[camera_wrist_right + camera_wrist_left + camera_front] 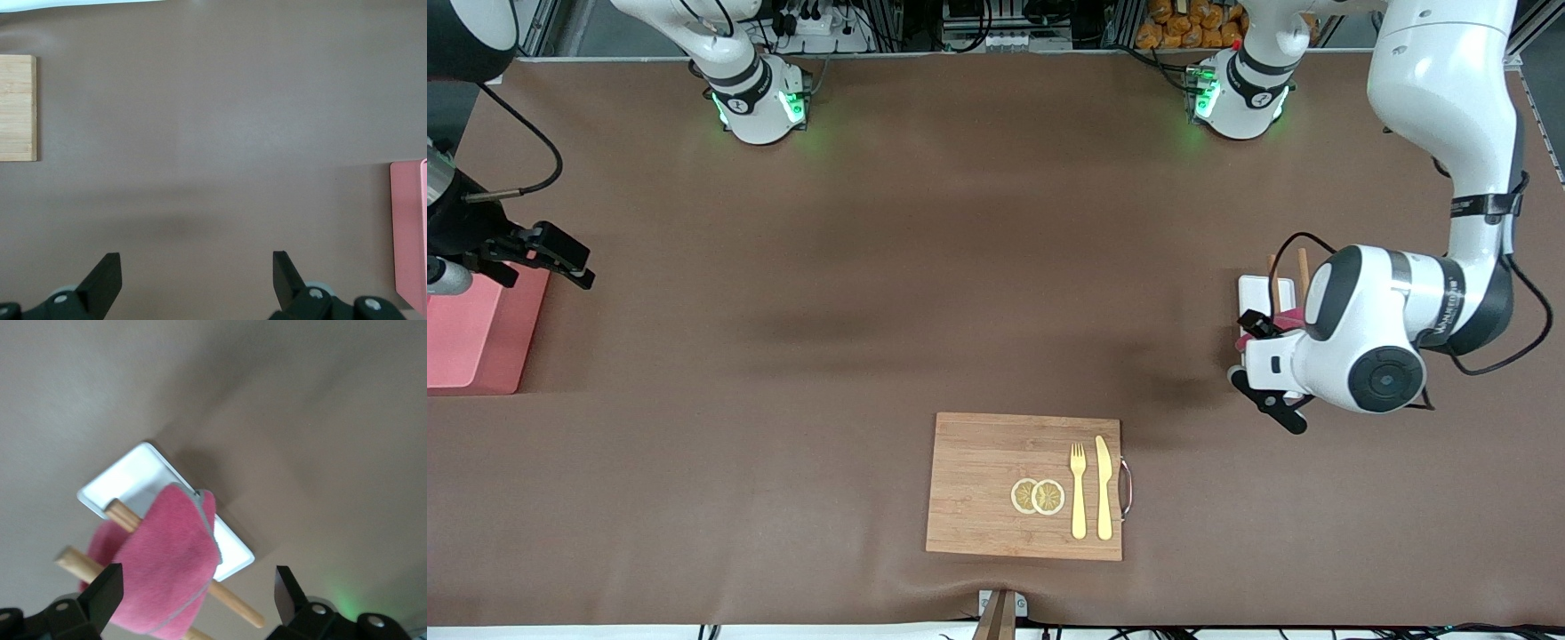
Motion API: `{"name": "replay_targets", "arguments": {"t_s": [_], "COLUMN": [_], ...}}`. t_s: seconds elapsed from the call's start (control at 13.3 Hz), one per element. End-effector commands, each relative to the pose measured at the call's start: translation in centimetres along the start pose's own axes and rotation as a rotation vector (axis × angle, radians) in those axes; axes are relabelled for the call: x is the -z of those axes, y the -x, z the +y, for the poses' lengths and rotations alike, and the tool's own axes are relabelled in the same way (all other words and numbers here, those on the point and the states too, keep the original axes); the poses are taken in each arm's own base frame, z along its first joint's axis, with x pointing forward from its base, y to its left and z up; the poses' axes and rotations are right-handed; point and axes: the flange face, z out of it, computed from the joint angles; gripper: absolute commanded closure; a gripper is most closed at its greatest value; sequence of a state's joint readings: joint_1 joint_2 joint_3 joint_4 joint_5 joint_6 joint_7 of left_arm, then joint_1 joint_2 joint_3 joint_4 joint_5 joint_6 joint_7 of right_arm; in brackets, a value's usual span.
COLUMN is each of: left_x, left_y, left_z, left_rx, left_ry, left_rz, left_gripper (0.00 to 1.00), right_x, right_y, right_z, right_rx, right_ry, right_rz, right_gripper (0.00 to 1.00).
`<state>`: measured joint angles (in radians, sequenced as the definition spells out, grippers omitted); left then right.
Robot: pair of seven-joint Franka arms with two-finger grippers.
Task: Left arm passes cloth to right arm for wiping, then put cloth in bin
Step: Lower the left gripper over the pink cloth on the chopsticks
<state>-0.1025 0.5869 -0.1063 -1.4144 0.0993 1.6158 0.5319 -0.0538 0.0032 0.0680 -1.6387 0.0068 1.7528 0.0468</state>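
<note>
From the front, the left arm [1440, 178] is bending down, its gripper [1258, 364] hanging over the cloth [1285, 322] on a white tray [1254, 293]. The right gripper [560, 258] is hovering beside the bin [471, 329].

In the left wrist view, the fingers [107, 590] are standing apart above the cloth [167, 560], which is draping over wooden sticks [233, 603].

In the right wrist view, the fingers [103, 280] are spread over bare surface [213, 133].

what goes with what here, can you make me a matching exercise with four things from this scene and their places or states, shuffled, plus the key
Things:
1. cloth
2. bin
3. fork
4. left gripper

Places or states:
A. lies on the wooden cutting board beside a knife
B. open, over the white tray, holding nothing
C. draped over wooden rods above the white tray
D. stands at the right arm's end of the table, beside the open right gripper

Pairs: 1-C, 2-D, 3-A, 4-B
</note>
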Motion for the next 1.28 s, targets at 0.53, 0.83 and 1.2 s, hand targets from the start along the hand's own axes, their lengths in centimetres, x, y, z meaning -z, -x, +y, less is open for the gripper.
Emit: {"name": "replay_targets", "arguments": {"t_s": [0.53,0.83,1.2], "left_x": [-3.2,-4.2,-5.4], "left_y": [-1.4,-1.3,-1.8], "left_z": [-1.6,-1.7,-2.0], "left_rx": [-0.029,-0.023,-0.023], "left_ry": [-0.007,-0.025,-0.026], "left_rz": [-0.035,-0.069,-0.078], "left_gripper": [0.0,0.0,0.0], "right_x": [-0.4,-0.4,-0.4], "right_y": [0.3,0.3,0.4], "right_z": [0.2,-0.2,-0.3], "right_rx": [-0.006,-0.007,-0.007], "right_ry": [0.001,0.001,0.001], "right_rz": [-0.047,-0.047,-0.056], "right_gripper": [0.0,0.0,0.0]}}
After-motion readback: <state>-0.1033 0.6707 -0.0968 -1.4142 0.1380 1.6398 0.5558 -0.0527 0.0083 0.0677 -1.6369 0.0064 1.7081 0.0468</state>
